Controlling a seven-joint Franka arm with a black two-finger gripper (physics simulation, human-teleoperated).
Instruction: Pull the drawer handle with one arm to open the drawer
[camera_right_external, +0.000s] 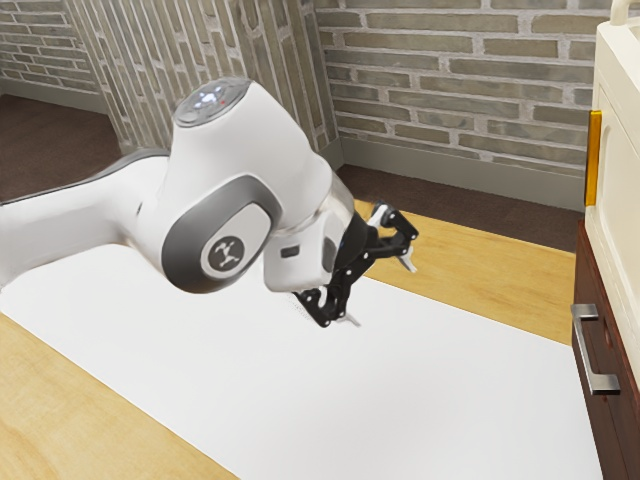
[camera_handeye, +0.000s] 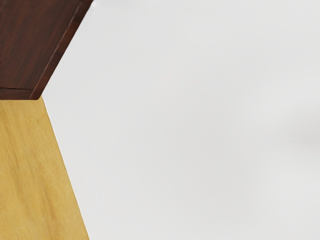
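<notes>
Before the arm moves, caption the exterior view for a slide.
Franka arm, two-finger gripper open over the white surface, apart from the metal handle of the dark wooden drawer.

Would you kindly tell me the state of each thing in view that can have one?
Black two-finger gripper: open, empty.
Dark brown wooden drawer: appears shut.
Silver metal bar handle: clear of the gripper.
Cream panel with gold strip: open or shut, cannot tell.
</notes>
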